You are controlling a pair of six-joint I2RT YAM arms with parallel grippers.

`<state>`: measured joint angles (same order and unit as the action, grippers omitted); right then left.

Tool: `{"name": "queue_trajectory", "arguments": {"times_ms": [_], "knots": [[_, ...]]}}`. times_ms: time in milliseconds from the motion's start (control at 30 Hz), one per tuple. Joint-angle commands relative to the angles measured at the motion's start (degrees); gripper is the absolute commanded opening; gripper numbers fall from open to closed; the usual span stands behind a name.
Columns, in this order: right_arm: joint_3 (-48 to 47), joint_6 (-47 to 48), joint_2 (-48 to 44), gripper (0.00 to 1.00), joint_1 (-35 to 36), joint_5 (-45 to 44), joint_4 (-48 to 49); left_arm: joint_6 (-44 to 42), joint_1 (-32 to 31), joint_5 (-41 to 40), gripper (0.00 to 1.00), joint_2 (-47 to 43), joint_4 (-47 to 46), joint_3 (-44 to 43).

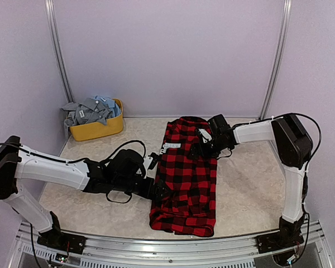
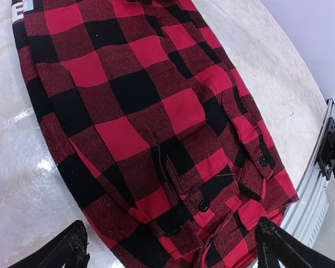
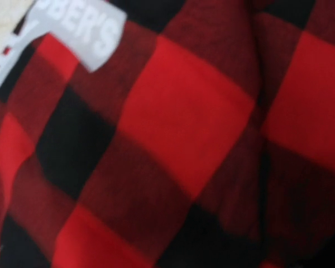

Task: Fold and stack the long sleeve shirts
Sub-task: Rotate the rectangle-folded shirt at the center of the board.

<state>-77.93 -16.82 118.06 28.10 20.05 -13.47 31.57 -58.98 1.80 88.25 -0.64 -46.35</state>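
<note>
In the far left corner of the beige marbled worktop (image 1: 245, 190) stands a yellow oval plastic tub (image 1: 97, 130). Crumpled grey and pale blue cloth shirts (image 1: 89, 111) are heaped in it and hang over its rim.

The left arm reaches in from the near left corner, lying low across the worktop. The left end effector (image 1: 159, 190) sits at the left edge of the red-and-black buffalo-check flannel shirt (image 1: 187, 178), about halfway along it. In the left wrist view its two black fingers (image 2: 67, 248) stand wide apart, open, with nothing between them but the cloth below.

The flannel shirt lies flat in the middle of the worktop, folded into a long narrow strip. The strip runs from near the far edge almost to the near edge. A white label (image 1: 171, 146) shows at its far left corner, with blurred white lettering on pale grey in the right wrist view. Near the shirt's near end, two sleeve cuffs (image 2: 212, 195) with black buttons (image 2: 204, 205) lie folded on top.

The right end effector (image 1: 204, 142) is over the far end of the shirt, just right of the label, and its jaws are spread open. Its own fingers are out of the right wrist view, which is filled with the checked cloth. Whether they touch the cloth cannot be told. The right arm rises from the near right corner and bends in toward the shirt.
</note>
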Motion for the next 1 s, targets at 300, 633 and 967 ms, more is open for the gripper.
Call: {"name": "queue_trajectory", "arguments": {"times_ms": [300,633,967], "knots": [[-14.31,3.95,10.67,0.93,-2.21,-4.32,-3.7,0.81,1.46,-3.36,0.99,-5.54,3.62,2.2],[9.65,7.81,-15.8,0.94,1.47,-10.91,5.93,-15.29,0.24,1.46,0.95,-10.81,-9.48,9.37],[35.77,1.46,-47.25,0.9,16.07,-15.16,0.3,-39.36,-7.77,-1.64,0.95,-11.31,-14.67,14.26]]}}
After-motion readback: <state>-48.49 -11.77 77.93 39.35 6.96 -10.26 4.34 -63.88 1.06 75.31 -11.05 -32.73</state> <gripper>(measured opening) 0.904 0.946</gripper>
